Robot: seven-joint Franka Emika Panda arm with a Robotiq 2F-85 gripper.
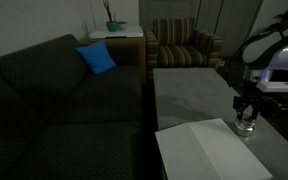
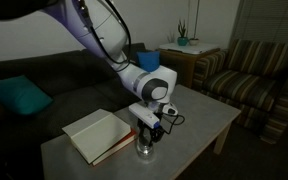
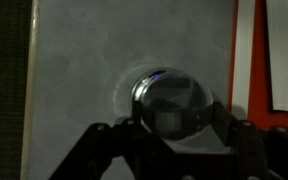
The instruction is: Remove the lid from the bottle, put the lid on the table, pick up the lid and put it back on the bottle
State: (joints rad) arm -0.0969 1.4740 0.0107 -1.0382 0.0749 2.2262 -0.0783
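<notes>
The small clear bottle [image 1: 246, 127] stands on the grey table [image 1: 194, 95] near the books; it also shows in an exterior view [image 2: 144, 151]. My gripper [image 1: 246, 110] points straight down onto its top, as both exterior views show [image 2: 148, 135]. In the wrist view the round greyish lid [image 3: 172, 103] fills the gap between the two dark fingers of the gripper [image 3: 174, 128], which press on both its sides. A pale ring of the bottle shows round the lid. I cannot tell whether the lid is still seated on the bottle.
Books, one with a red cover [image 3: 246, 50], lie beside the bottle. A dark sofa [image 1: 44, 100] with a blue pillow [image 1: 97, 58], a striped armchair [image 1: 184, 45] and a wooden side table with a plant [image 1: 114, 35] surround the table.
</notes>
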